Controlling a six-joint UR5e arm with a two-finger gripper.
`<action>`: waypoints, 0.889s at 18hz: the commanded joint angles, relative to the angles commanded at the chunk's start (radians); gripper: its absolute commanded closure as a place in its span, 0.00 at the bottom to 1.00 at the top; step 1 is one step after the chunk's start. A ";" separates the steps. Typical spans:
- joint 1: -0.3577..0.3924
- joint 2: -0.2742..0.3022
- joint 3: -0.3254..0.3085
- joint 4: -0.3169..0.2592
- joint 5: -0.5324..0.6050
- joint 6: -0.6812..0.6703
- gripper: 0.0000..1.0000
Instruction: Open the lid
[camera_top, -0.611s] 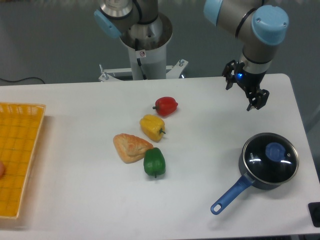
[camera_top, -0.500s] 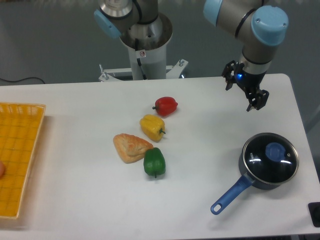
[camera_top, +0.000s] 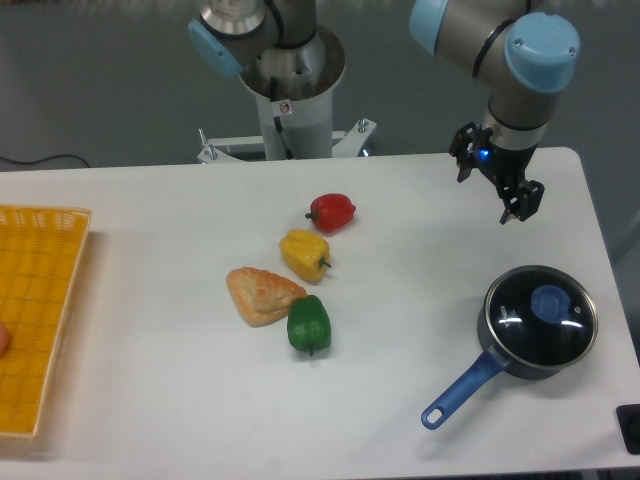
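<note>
The round glass lid (camera_top: 541, 316) with its blue centre knob (camera_top: 548, 300) rests flat on a dark blue saucepan (camera_top: 520, 350) at the table's right side, the pan's long blue handle (camera_top: 460, 390) pointing toward the front left. My gripper (camera_top: 520, 200) hangs above the table behind the pan, well apart from the lid. Its black fingers point down and look spread, with nothing between them.
A red pepper (camera_top: 332, 211), a yellow pepper (camera_top: 305, 254), a green pepper (camera_top: 309, 324) and a pastry (camera_top: 262, 294) lie mid-table. A yellow basket (camera_top: 40, 300) sits at the left edge. The table's right edge runs close to the pan.
My gripper has shifted slightly to the right, staying above the table behind the pan. The lid and pan have not moved.
</note>
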 joint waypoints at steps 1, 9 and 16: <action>-0.012 -0.002 0.000 0.012 0.002 -0.008 0.00; -0.037 -0.049 0.011 0.017 -0.006 -0.132 0.00; -0.045 -0.058 0.002 0.003 -0.008 -0.176 0.00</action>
